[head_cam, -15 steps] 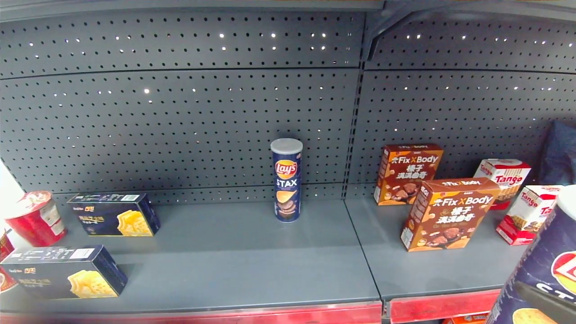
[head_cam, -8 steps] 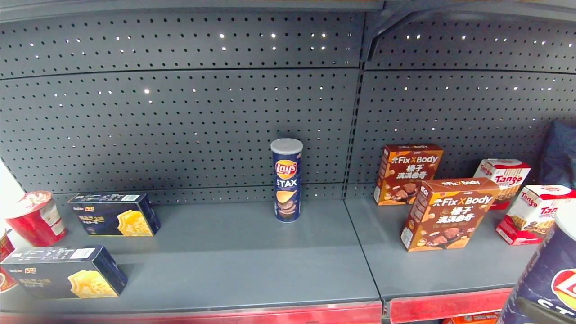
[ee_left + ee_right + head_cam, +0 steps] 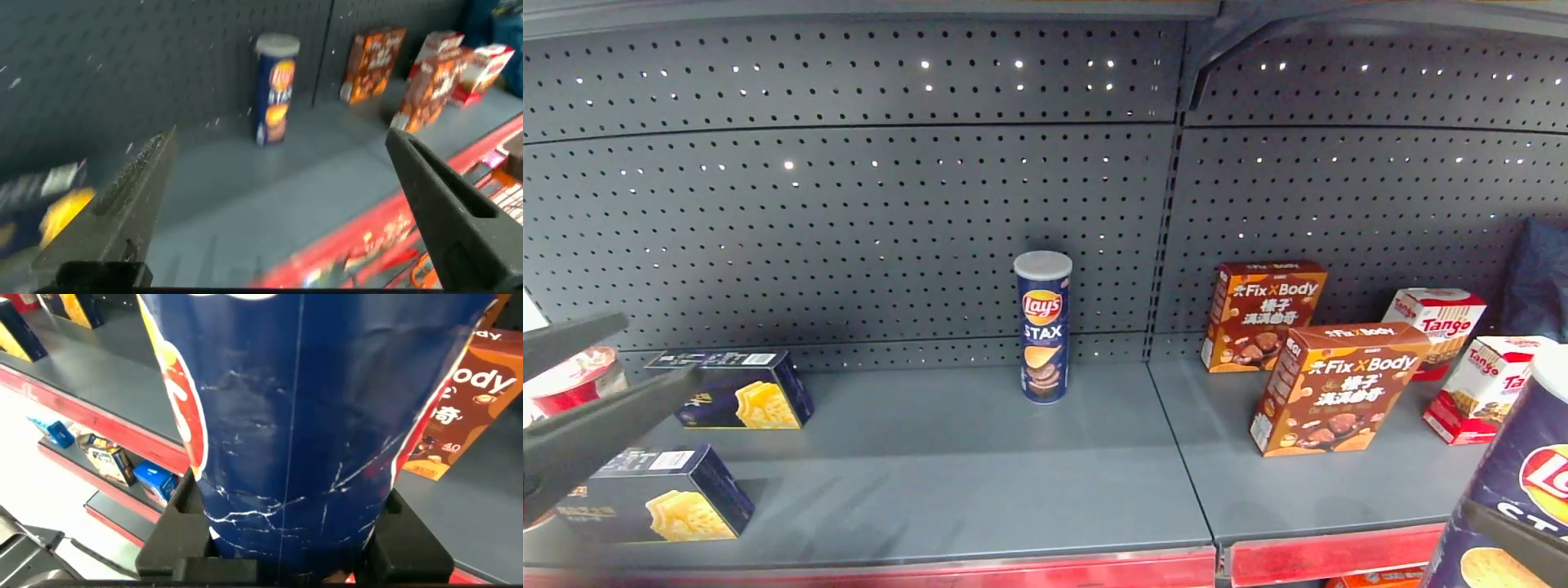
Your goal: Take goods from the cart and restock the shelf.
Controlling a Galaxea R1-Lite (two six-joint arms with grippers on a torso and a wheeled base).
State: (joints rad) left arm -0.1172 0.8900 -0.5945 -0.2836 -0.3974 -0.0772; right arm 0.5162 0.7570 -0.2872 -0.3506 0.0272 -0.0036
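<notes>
Chips can (image 3: 1519,457) in right claw (image 3: 286,539), left claw (image 3: 662,347) newly arrived, spread

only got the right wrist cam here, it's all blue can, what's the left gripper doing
Observer: The left gripper is open with nothing in it, held in front of the left part of the shelf.
Operator: any can up there already
Observer: One, a standing can, upright at the back near the middle.
Operator: free room next to it
Observer: Yes, bare shelf on its left as far as a dark blue box, likely enough for the held can.
</notes>
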